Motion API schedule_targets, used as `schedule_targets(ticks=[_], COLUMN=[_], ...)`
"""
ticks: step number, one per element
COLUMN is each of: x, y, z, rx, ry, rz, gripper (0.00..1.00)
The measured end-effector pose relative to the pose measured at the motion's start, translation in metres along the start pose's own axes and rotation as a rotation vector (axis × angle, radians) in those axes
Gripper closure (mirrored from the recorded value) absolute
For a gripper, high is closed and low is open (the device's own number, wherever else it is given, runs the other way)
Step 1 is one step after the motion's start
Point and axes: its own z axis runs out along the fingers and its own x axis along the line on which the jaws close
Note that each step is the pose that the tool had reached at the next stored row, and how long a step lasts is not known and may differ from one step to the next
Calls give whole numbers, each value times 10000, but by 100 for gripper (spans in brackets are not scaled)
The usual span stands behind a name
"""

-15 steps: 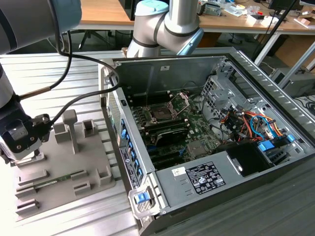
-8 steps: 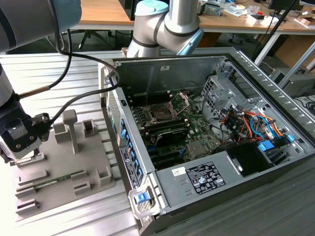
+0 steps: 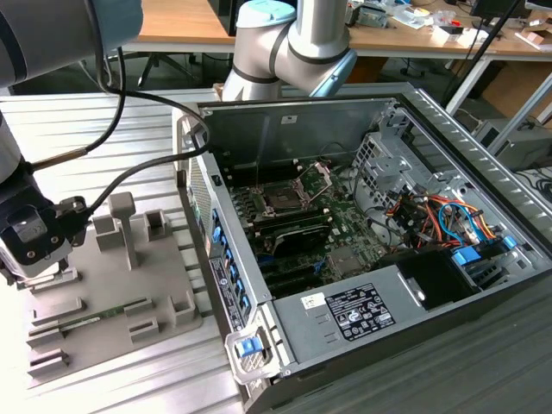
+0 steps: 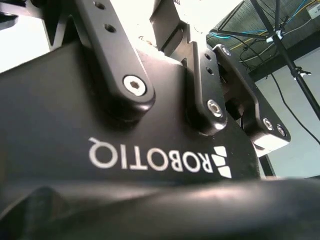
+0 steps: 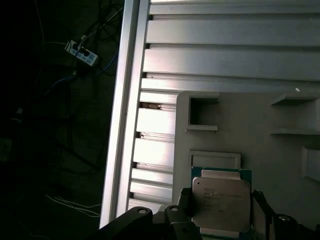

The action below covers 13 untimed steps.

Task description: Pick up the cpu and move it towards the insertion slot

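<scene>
Black gripper point(image 5: 222, 215) is straddling the thin, square, silvery-topped cpu point(image 5: 221, 197) at the grey plastic fixture tray point(image 3: 164, 289); whether it is clamping the chip, I cannot tell. The dark, silver-framed insertion slot point(image 3: 280, 200) is sitting well apart inside the open metal computer case point(image 3: 285, 129).

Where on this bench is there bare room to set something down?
In the exterior view, bare table slats above the tray and below it, beside the case corner. Crowded: inside the case, and among the tray's holders and cpu.
</scene>
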Motion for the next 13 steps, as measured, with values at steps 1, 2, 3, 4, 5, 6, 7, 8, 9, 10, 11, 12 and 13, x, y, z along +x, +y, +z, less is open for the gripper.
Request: schedule_targets(ticks=[1,2,3,4,5,6,7,8,9,10,11,12,13], x=[0,0,0,0,0,0,0,0,0,0,0,0,0], y=[0,1,1,1,1,1,1,1,2,2,2,2,3], z=[-4,-7,-9,-14,-16,-20,-22,-25,-28,-32,-39,-42,-44], rx=[0,0,-1,-1,-2,-2,-2,-2,-3,-3,-4,-4,-5], ry=[0,0,0,0,0,0,0,0,0,0,-1,-1,-1], rz=[0,0,0,0,0,0,0,0,0,0,0,0,0], gripper=[45,45,45,45,45,45,45,45,45,45,45,45,45])
